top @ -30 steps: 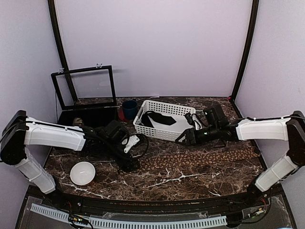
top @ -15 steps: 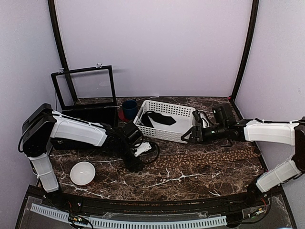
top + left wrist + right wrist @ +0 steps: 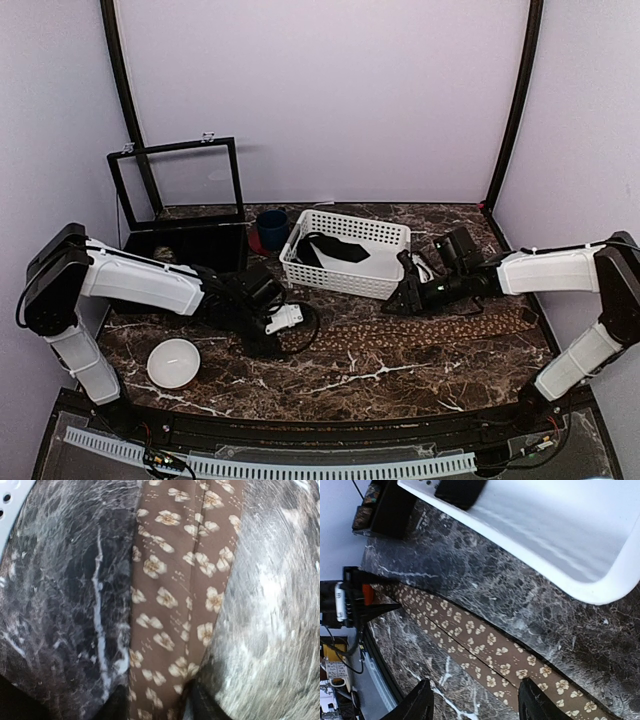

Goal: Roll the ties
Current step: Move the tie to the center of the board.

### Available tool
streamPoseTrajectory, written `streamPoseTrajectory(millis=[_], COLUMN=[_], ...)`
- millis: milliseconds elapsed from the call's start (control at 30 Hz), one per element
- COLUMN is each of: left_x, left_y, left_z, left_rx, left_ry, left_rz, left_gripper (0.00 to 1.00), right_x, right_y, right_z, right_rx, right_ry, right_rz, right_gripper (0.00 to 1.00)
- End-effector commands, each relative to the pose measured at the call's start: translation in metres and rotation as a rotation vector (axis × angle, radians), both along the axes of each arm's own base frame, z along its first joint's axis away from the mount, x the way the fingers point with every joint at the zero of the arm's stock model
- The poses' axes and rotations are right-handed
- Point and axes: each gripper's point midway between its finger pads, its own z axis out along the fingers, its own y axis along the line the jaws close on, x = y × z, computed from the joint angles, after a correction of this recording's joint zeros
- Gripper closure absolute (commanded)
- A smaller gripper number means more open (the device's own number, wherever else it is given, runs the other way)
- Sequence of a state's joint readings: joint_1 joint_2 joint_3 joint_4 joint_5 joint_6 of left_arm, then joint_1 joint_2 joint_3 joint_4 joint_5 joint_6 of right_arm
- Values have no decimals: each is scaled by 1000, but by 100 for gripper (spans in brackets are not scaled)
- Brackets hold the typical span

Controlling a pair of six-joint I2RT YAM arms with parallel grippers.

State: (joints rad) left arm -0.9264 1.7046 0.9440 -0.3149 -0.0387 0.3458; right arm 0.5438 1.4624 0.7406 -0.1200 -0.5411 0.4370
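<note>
One tie (image 3: 420,328), dark brown with tan flowers, lies flat and unrolled across the table from left of centre to the right. My left gripper (image 3: 262,335) is at its narrow left end. In the left wrist view the tie (image 3: 175,590) runs up the frame and narrows between my two dark fingers (image 3: 202,702), which are open at its end. My right gripper (image 3: 400,300) hovers open just over the tie's middle, by the basket's front corner. In the right wrist view the tie (image 3: 485,650) passes diagonally under my spread, empty fingers (image 3: 535,702).
A white basket (image 3: 300,262) with a dark item inside stands behind the tie. A blue cup (image 3: 271,228) is to its left. A black tray and an open lid frame (image 3: 180,150) are at the back left. A white bowl (image 3: 172,362) is at the front left.
My left gripper swung right along the tie's end, then back left. My right gripper drew slightly right and down, closer over the tie by the basket.
</note>
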Motion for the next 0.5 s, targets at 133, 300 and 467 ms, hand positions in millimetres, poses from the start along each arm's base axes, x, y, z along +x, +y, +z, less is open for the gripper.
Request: streamPoseTrajectory(millis=[133, 300, 467], left_x=[10, 14, 8], left_y=[-29, -41, -55], left_z=[97, 178, 185], left_rx=[-337, -737, -815], left_ry=[-214, -408, -333], left_rz=[-12, 37, 20], left_gripper=[2, 1, 1], right_x=[10, 10, 14], right_y=[-1, -1, -5], right_z=[-8, 34, 66], right_rx=[-54, 32, 39], right_ry=[-20, -161, -243], right_rz=[21, 16, -4], right_gripper=[43, 36, 27])
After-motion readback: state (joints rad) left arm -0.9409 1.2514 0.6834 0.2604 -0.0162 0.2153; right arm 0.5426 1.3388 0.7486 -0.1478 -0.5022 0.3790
